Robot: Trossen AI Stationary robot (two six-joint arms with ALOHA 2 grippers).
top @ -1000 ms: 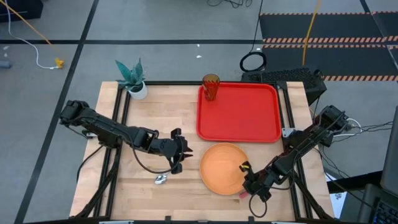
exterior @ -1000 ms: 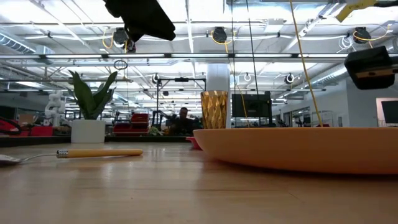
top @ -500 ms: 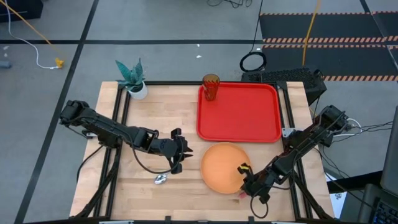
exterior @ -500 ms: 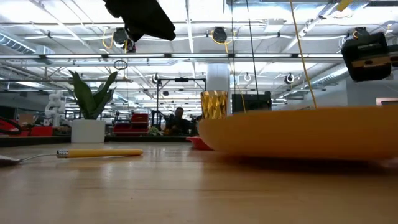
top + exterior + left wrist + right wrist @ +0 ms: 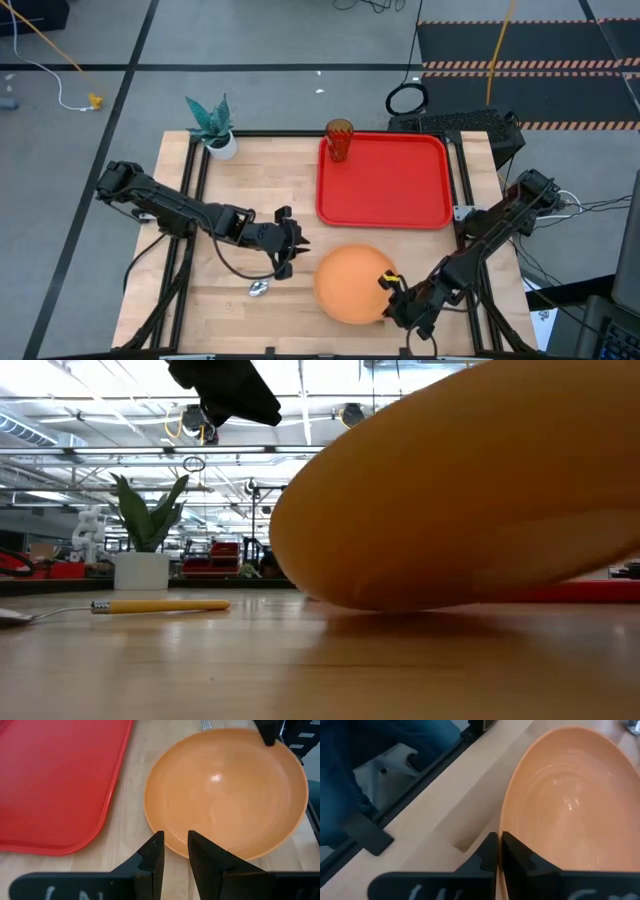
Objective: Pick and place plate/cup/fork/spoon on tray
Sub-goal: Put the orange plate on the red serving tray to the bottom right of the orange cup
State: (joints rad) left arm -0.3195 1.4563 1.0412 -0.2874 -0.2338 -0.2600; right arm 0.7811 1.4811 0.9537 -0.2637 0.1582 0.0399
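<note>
The plate (image 5: 351,284) sits near the front edge of the bench, toward the front right corner, its right rim pinched by the right gripper (image 5: 392,288). In the right wrist view the two dark fingers (image 5: 490,851) stand almost together with the plate's (image 5: 570,805) thin rim between them, so this gripper is clamped on the plate. In the low view the plate's (image 5: 460,490) underside fills much of the picture, tilted, its lowest part just at the wooden surface (image 5: 200,660).

The left gripper (image 5: 288,250) hangs over the bench left of the plate, near the front middle, holding nothing. In the left wrist view its fingers (image 5: 152,857) are nearly closed, a narrow gap between them, and they point at the plate's (image 5: 225,790) near rim without touching it.

The spoon (image 5: 262,287) lies on the wood just beside the left gripper, toward the front edge; in the low view its yellow handle (image 5: 160,605) rests flat on the bench. The tray (image 5: 384,180) lies at the back right of the bench, and the cup (image 5: 339,140) stands upright in its back left corner. A white pot with a teal plant (image 5: 214,128) stands at the back left corner of the bench.

Beyond the bench, the low view shows a large hall with ceiling lights and rails; the floor around the bench is grey, with cables and a striped mat behind the back right corner.
</note>
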